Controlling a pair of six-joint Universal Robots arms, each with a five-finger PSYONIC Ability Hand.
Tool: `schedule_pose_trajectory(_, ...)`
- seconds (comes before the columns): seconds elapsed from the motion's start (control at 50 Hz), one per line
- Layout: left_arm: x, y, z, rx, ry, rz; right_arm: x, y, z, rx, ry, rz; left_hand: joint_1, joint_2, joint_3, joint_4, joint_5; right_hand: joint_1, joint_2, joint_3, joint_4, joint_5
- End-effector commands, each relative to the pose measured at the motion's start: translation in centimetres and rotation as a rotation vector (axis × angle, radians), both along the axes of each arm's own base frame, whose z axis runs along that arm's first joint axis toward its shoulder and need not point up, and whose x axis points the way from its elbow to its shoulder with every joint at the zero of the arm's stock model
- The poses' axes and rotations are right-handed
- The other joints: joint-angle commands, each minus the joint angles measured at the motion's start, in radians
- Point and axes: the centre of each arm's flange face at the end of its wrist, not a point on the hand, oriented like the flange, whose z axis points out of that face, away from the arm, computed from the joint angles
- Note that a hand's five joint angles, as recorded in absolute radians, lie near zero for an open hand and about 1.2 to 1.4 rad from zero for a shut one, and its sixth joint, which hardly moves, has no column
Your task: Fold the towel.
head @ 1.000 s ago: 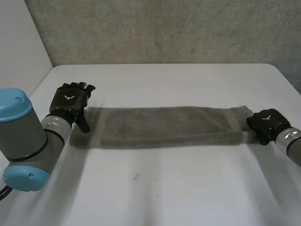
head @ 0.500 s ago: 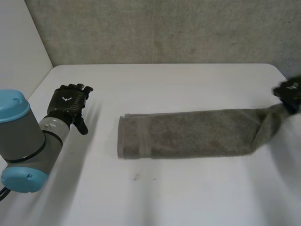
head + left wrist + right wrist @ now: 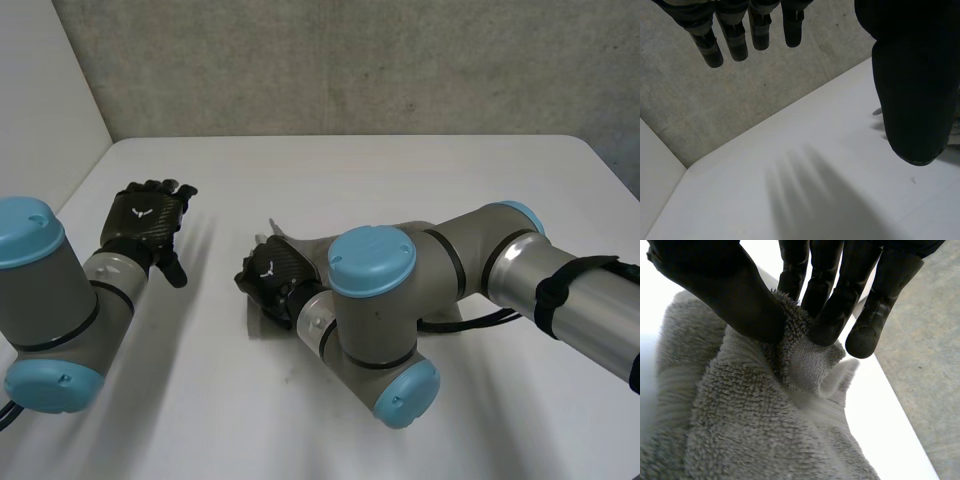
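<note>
The grey towel [image 3: 292,243] lies mid-table, mostly hidden beneath my right arm [image 3: 480,265]; one corner pokes out beyond the hand. My right hand [image 3: 268,279] sits at the towel's left end, reaching across from the right. In the right wrist view the thumb [image 3: 735,300] and fingers [image 3: 832,310] pinch a fold of the towel's [image 3: 740,430] edge between them. My left hand [image 3: 150,218] hovers open to the left of the towel, apart from it. Its fingers [image 3: 740,37] stand straight over bare table [image 3: 790,200].
The white table [image 3: 400,170] runs back to a grey concrete wall [image 3: 350,60]; a white panel [image 3: 40,100] stands along the left side. My left arm [image 3: 50,300] fills the near left corner.
My right hand has swung from the far right across to the left, carrying the towel's right end over toward its left end. The left hand has stayed put.
</note>
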Motion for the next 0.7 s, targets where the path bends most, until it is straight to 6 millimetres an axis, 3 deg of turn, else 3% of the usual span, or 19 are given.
schedule_pose_trajectory(0.02,0.0,0.1,-0.1,-0.002,-0.001,-0.002,-1.0,-0.4,2.7,0.012,-0.053,-0.020,0.000,0.009,0.007,0.007,-0.027,-0.720,-0.720,-0.728,-0.738,-0.739)
schedule_pose_trajectory(0.04,0.0,0.0,0.0,-0.004,0.000,-0.002,-1.6,-0.6,3.7,0.029,-0.077,-0.036,0.000,0.009,0.007,0.007,-0.027,-1.149,-1.148,-1.157,-1.167,-1.167)
schedule_pose_trajectory(0.08,0.0,0.0,0.0,-0.004,0.000,-0.002,-2.6,-1.4,4.5,0.048,-0.100,-0.068,0.000,0.009,0.007,0.007,-0.027,-1.149,-1.148,-1.157,-1.167,-1.167)
schedule_pose_trajectory(0.12,-0.1,0.1,-0.1,-0.002,-0.001,-0.003,-5.1,-3.3,5.9,0.084,-0.135,-0.147,0.000,0.009,0.007,0.007,-0.027,-1.149,-1.148,-1.157,-1.167,-1.167)
schedule_pose_trajectory(0.14,-0.1,0.1,-0.1,-0.002,-0.001,-0.003,-5.1,-3.3,5.9,0.085,-0.135,-0.148,0.000,0.009,0.007,0.007,-0.027,-1.149,-1.148,-1.157,-1.167,-1.167)
schedule_pose_trajectory(0.18,-0.1,0.2,-0.1,0.001,-0.002,-0.003,-8.7,-5.1,6.5,0.139,-0.163,-0.253,0.000,0.009,0.007,0.007,-0.027,-1.149,-1.148,-1.157,-1.167,-1.167)
schedule_pose_trajectory(0.2,-0.1,0.2,-0.1,0.001,-0.002,-0.003,-8.8,-5.1,6.5,0.139,-0.163,-0.254,0.000,0.009,0.007,0.007,-0.027,-1.149,-1.148,-1.157,-1.167,-1.167)
schedule_pose_trajectory(0.24,-0.2,0.2,-0.1,0.001,-0.002,-0.007,-12.0,-6.3,5.6,0.213,-0.162,-0.330,0.000,0.009,0.007,0.007,-0.027,-1.149,-1.148,-1.157,-1.167,-1.167)
schedule_pose_trajectory(0.26,-0.2,0.2,-0.1,0.001,-0.002,-0.007,-12.0,-6.3,5.6,0.214,-0.162,-0.330,0.000,0.009,0.007,0.007,-0.027,-1.149,-1.148,-1.157,-1.167,-1.167)
schedule_pose_trajectory(0.3,-0.3,0.3,-0.2,0.002,-0.002,-0.010,-14.4,-6.8,4.1,0.281,-0.139,-0.364,0.000,0.009,0.007,0.007,-0.027,-1.149,-1.148,-1.157,-1.167,-1.167)
schedule_pose_trajectory(0.48,-0.5,0.3,-0.4,-0.008,-0.004,-0.016,-18.4,-7.5,0.5,0.382,-0.105,-0.431,0.000,0.009,0.007,0.007,-0.027,-1.149,-1.148,-1.157,-1.167,-1.167)
schedule_pose_trajectory(0.52,-0.6,0.3,-0.4,-0.008,-0.005,-0.018,-19.3,-8.0,-0.2,0.372,-0.114,-0.454,0.000,0.009,0.007,0.007,-0.027,-0.917,-0.916,-0.925,-0.935,-0.935)
schedule_pose_trajectory(0.54,-0.6,0.3,-0.4,-0.008,-0.005,-0.018,-19.3,-8.0,-0.2,0.372,-0.114,-0.455,0.000,0.009,0.007,0.007,-0.027,-0.916,-0.915,-0.923,-0.933,-0.934)
schedule_pose_trajectory(0.58,-0.5,0.3,-0.4,-0.008,-0.004,-0.016,-20.0,-8.6,-0.6,0.361,-0.120,-0.475,0.000,0.009,0.007,0.007,-0.027,-0.600,-0.600,-0.608,-0.618,-0.618)
schedule_pose_trajectory(0.6,-0.5,0.3,-0.4,-0.008,-0.004,-0.016,-20.0,-8.6,-0.6,0.361,-0.120,-0.475,0.000,0.009,0.007,0.007,-0.027,-0.598,-0.598,-0.606,-0.616,-0.617)
schedule_pose_trajectory(0.64,-0.6,0.4,-0.4,-0.010,-0.001,-0.016,-20.2,-8.8,-0.8,0.358,-0.122,-0.481,0.000,0.009,0.007,0.007,-0.027,-0.198,-0.198,-0.206,-0.216,-0.217)
schedule_pose_trajectory(0.66,-0.6,0.4,-0.4,-0.010,-0.001,-0.016,-20.2,-8.8,-0.8,0.358,-0.122,-0.481,0.000,0.009,0.007,0.007,-0.027,-0.196,-0.196,-0.204,-0.214,-0.215)
schedule_pose_trajectory(0.7,-0.6,0.3,-0.3,-0.015,0.003,-0.016,-20.3,-9.0,-0.8,0.345,-0.120,-0.485,0.000,0.009,0.007,0.007,-0.027,0.072,0.072,0.064,0.054,0.053)
